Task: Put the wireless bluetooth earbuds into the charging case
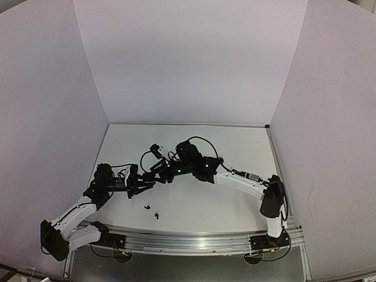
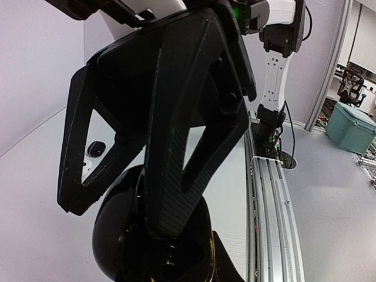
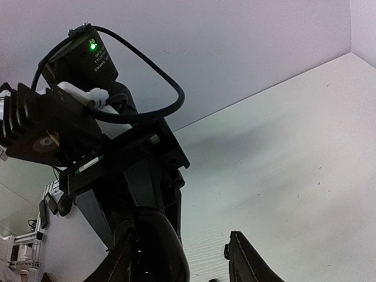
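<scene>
My left gripper point(image 1: 143, 186) point(image 2: 126, 218) is shut on a glossy black charging case point(image 2: 114, 235), which is open and shows dark hollows inside. The right gripper point(image 1: 157, 172) point(image 3: 182, 267) hangs right at that case point(image 3: 157, 249) with its jaws apart; one fingertip point(image 3: 245, 264) stands clear of the case's rounded shell. Two tiny black earbuds point(image 1: 147, 206) point(image 1: 156, 215) lie on the white table in front of the left gripper, near the front edge. Whether an earbud sits in the case I cannot tell.
The table behind the left fingers is bare. The metal rail point(image 1: 194, 241) runs along the near edge. White walls point(image 1: 188, 64) close in the table on three sides.
</scene>
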{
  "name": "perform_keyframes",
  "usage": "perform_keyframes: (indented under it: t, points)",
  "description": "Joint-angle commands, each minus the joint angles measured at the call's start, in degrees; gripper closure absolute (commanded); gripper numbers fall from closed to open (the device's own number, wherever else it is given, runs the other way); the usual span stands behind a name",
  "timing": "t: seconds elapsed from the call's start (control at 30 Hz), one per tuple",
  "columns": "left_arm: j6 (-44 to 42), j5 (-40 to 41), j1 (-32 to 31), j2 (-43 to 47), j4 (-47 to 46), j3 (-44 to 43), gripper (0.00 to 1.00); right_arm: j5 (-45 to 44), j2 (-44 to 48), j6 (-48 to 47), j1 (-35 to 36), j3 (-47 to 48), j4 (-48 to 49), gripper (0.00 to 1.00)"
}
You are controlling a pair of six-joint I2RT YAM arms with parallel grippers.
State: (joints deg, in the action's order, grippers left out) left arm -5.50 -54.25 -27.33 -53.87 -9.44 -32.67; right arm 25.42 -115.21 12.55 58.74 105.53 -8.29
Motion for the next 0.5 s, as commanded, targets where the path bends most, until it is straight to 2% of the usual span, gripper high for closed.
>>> perform_keyframes:
  t: [0.0, 0.07, 0.13, 0.27, 0.47]
  points:
    - [2.34, 1.07, 0.00, 1.81, -3.75, -0.11, 1.00, 4.08, -1.57, 1.56, -0.23, 3.18, 0.02, 0.64]
    - [2.32, 1.39, 0.00, 1.76, -3.94, -0.12, 1.00, 5.36, -2.13, 1.76, -0.26, 3.72, 0.02, 0.76]
    - [2.56, 1.75, 0.00, 1.89, -4.10, -0.12, 1.00, 6.37, -2.47, 1.79, -0.28, 4.29, 0.02, 0.83]
    - [3.36, 1.86, 0.00, 1.87, -4.13, -0.17, 0.99, 6.97, -1.95, 0.96, -0.40, 4.15, 0.22, 0.90]
    - [3.68, 1.17, 0.00, 2.20, -3.09, -0.03, 0.77, 5.70, 1.44, -1.88, -1.02, 2.15, 1.37, 0.96]
